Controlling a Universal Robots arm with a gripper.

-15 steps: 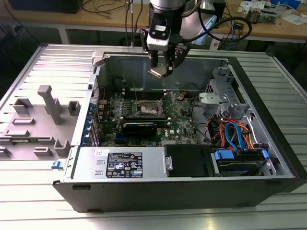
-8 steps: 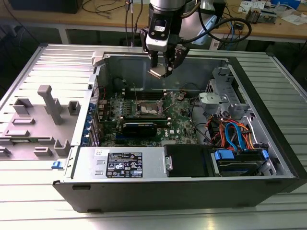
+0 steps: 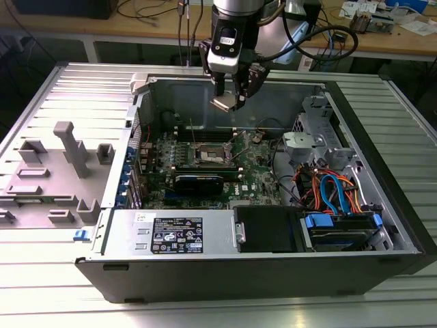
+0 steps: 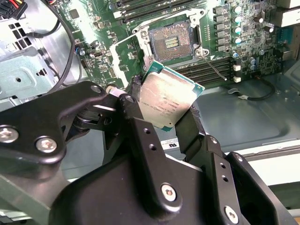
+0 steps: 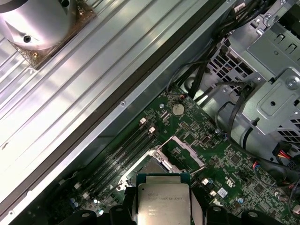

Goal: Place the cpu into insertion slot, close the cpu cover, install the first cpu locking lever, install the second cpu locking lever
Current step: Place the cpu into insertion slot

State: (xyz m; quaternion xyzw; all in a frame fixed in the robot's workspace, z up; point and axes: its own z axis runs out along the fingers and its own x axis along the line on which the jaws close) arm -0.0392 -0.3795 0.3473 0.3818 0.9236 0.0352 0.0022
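Observation:
My gripper [image 3: 229,102] hangs above the open computer case, shut on the cpu [image 3: 227,104], a flat grey square chip with a green edge. In both wrist views the cpu [image 4: 168,101] [image 5: 163,201] sits clamped between the black fingers [image 4: 136,117]. The insertion slot [image 3: 212,156] lies below it on the green motherboard, its dark pin field [image 4: 171,40] uncovered. In the first wrist view the chip partly hides the insertion slot [image 5: 152,166]. The cpu cover [image 5: 190,151] stands raised beside the slot. A thin locking lever [image 4: 213,65] sticks up at the slot's side.
The case walls [image 3: 287,102] enclose the board. Memory slots [image 3: 181,147] run beside the socket and a long black card [image 3: 198,181] lies in front of it. A power supply [image 3: 177,236] and a drive cage with blue and orange cables [image 3: 331,195] fill the front. A grey fixture [image 3: 65,160] stands at the exterior view's left.

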